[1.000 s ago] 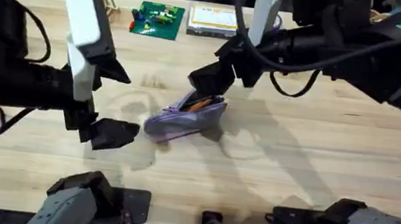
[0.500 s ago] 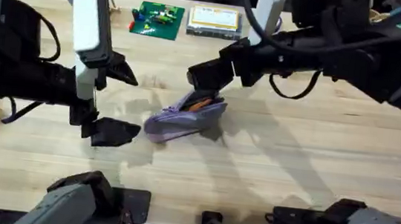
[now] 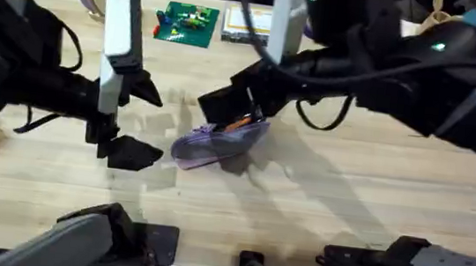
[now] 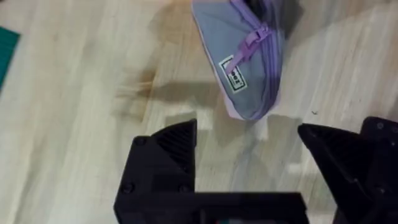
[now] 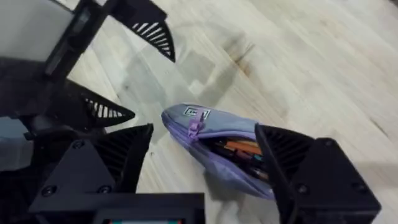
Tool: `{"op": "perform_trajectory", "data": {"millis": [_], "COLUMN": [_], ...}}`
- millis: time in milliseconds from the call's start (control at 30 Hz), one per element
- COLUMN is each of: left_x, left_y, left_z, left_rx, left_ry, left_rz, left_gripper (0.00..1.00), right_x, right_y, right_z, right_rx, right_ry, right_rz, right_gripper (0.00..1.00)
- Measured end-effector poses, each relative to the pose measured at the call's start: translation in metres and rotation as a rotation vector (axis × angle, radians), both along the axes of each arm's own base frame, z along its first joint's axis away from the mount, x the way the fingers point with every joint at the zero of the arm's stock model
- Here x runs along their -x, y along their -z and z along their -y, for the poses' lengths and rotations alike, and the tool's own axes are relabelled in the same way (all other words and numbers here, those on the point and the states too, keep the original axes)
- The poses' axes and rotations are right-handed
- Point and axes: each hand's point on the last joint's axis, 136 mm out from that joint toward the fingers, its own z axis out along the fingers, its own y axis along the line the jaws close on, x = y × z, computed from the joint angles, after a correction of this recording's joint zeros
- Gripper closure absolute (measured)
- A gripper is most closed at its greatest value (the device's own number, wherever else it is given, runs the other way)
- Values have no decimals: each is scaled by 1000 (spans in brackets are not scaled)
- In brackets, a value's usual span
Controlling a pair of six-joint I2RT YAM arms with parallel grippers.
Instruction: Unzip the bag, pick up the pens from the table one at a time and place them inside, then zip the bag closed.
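- The lavender pencil pouch [image 3: 219, 143] lies mid-bench [image 3: 372, 209] with its zipper part open; we see orange and dark pens [image 5: 239, 151] inside it, so the loading looks done to us.
- Our right end effector [image 5: 205, 158] hangs just over the pouch's open end, released, one finger on each side, probably to hold or zip it.
- Our left end effector [image 4: 249, 158] waits released near the closed end, where the zipper pull [image 4: 247, 45] lies, likely to brace the fabric.
- Toy bricks on a green plate [image 3: 188, 21] sit well apart.
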Motion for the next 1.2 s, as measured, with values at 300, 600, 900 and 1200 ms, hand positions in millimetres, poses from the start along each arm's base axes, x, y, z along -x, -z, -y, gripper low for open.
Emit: {"op": "perform_trajectory", "data": {"millis": [300,600,900,1200], "left_x": [-3,-10,-11,-12], "left_y": [24,29,30,30], "left_z": [-2,-12,-12,-12], "left_rx": [44,137,163,165], "left_ry": [74,32,23,23], "left_rz": [-79,-72,-75,-74], "left_gripper": [7,7,7,7], "right_x": [14,18,12,9], "right_y": [10,29,46,62], "right_z": [-20,-31,-45,-50], "right_rx": [18,49,44,56], "right_ry": [-47,-68,-85,-90], "right_rz": [2,-28,-41,-63], "right_gripper": [4,4,3,3]}}
